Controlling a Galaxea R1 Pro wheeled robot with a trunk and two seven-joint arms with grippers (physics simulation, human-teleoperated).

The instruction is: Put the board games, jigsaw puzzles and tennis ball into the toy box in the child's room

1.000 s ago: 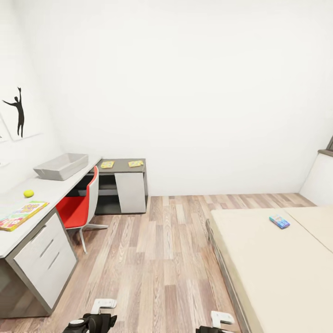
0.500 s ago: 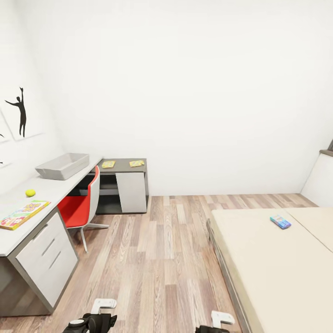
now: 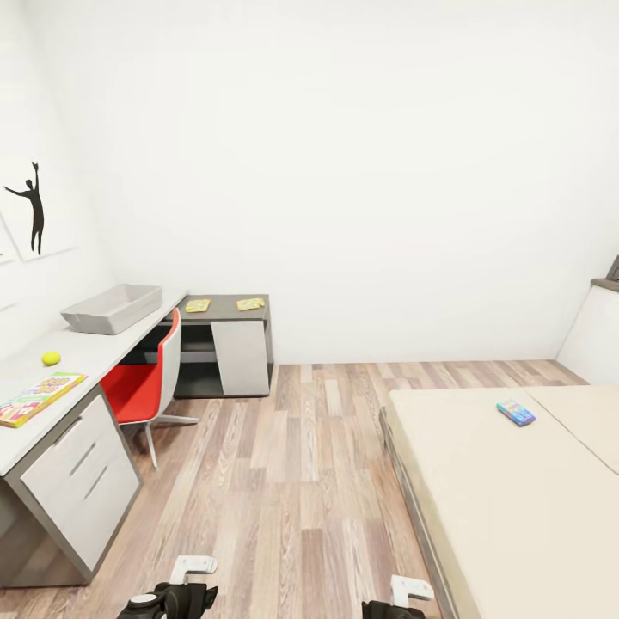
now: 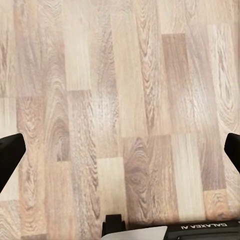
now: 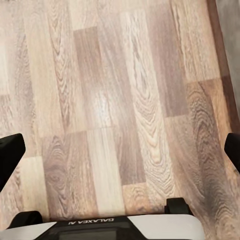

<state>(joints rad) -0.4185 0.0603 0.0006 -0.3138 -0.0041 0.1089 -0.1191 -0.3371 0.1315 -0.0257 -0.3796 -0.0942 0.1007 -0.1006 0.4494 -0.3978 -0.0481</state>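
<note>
The left end effector (image 4: 120, 150) hangs over the wood-plank floor (image 4: 120, 90), black fingertips (image 4: 10, 150) spread wide.

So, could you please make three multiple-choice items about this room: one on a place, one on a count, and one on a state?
1. Where does the small teal-blue board game lie?
A. on the bed
B. in the toy box
C. on the floor

2. How many jigsaw puzzles lie on the table's dark-grey corner section?
A. one
B. two
C. four

3. What is the state of the left tool?
A. shut on the ball
B. shut on nothing
C. open above the wood floor

Key:
1 A, the box rests on the cream mattress.
2 B, two jigsaw puzzles lie side by side, apart from each other.
3 C, its fingers stand at opposite edges of the left wrist view with bare planks between them.
</note>
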